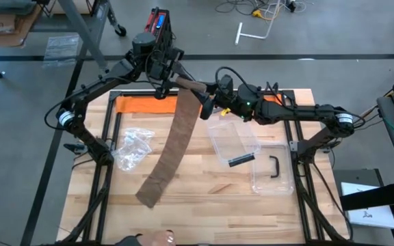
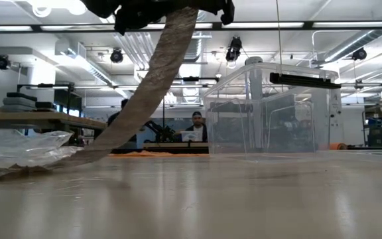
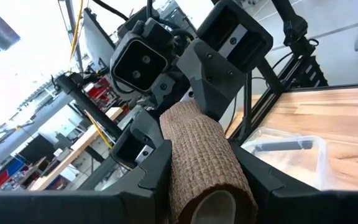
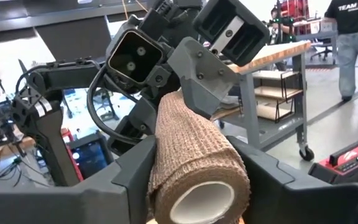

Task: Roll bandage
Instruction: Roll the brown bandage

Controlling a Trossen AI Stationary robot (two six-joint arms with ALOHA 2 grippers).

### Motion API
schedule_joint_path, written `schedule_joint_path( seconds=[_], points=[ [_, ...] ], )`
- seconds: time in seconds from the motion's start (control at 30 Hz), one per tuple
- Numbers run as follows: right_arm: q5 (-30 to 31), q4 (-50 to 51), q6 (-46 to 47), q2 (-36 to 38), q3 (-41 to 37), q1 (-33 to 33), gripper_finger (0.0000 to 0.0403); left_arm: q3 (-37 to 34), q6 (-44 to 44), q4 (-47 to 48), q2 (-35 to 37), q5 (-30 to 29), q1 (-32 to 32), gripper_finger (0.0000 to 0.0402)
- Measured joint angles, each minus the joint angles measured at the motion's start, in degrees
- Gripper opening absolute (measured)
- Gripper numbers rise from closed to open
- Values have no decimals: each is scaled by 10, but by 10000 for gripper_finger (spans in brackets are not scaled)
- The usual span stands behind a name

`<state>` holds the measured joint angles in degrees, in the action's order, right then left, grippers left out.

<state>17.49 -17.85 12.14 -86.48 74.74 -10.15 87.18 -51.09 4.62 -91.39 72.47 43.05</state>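
Aloft, bandage roll (image 1: 189,87) between 2 end effectors, left end effector (image 1: 166,80) and right end effector (image 1: 207,92) each clamping it

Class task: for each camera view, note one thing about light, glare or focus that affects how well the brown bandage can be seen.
High view: even light, the brown woven bandage strip is sharp. Low view: bright ceiling lights glare behind it and the near table is blurred. Left wrist view: washed-out white background around the bandage roll. Right wrist view: the roll's cardboard core is slightly soft.
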Motion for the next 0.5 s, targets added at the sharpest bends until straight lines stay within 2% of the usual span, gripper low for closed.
schedule_joint_path(
  seconds=[0.2,0.33,0.5],
  points=[
    [-25,4,13,0,0,-1,171,0,-10,3,1,3,0,109],
    [-34,13,15,0,0,-1,186,0,-32,3,1,30,0,110],
    [-36,15,8,2,0,-4,217,0,-68,0,1,31,0,106]
  ],
)
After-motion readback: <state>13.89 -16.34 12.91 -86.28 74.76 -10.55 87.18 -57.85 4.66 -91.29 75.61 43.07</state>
